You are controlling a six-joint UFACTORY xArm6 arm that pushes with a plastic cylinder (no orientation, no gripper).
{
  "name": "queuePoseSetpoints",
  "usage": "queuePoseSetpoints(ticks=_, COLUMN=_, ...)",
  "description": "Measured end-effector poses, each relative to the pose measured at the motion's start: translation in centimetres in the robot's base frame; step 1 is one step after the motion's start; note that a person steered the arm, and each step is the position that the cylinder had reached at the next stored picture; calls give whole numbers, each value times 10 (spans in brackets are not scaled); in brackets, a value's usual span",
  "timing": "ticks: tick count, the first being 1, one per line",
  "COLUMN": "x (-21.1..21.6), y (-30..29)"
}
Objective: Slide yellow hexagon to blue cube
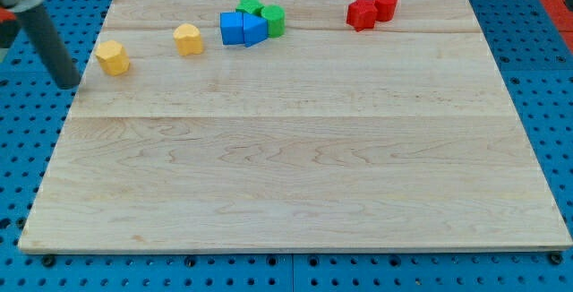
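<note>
A yellow block that looks hexagonal sits near the board's upper left edge. A second yellow block, of less clear shape, lies to its right. The blue cube stands further right near the view's top, touching a blue wedge-like block. My tip is just off the board's left edge, left of and slightly below the hexagonal yellow block, with a small gap between them.
A green star-like block and a green cylinder crowd behind and right of the blue blocks. A red star-like block and a red cylinder sit at the top right. The wooden board lies on a blue pegboard.
</note>
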State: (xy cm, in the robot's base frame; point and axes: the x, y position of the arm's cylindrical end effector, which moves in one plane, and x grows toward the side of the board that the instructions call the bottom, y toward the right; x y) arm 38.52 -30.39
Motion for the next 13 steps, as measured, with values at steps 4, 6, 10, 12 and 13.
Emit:
queuePoseSetpoints(ticks=4, x=-65, y=177)
queuePoseSetpoints(ticks=6, x=-118, y=54)
queuePoseSetpoints(ticks=10, x=-63, y=167)
queuePoseSetpoints(ticks=12, x=-49, y=195)
queuePoseSetpoints(ticks=13, x=-49, y=196)
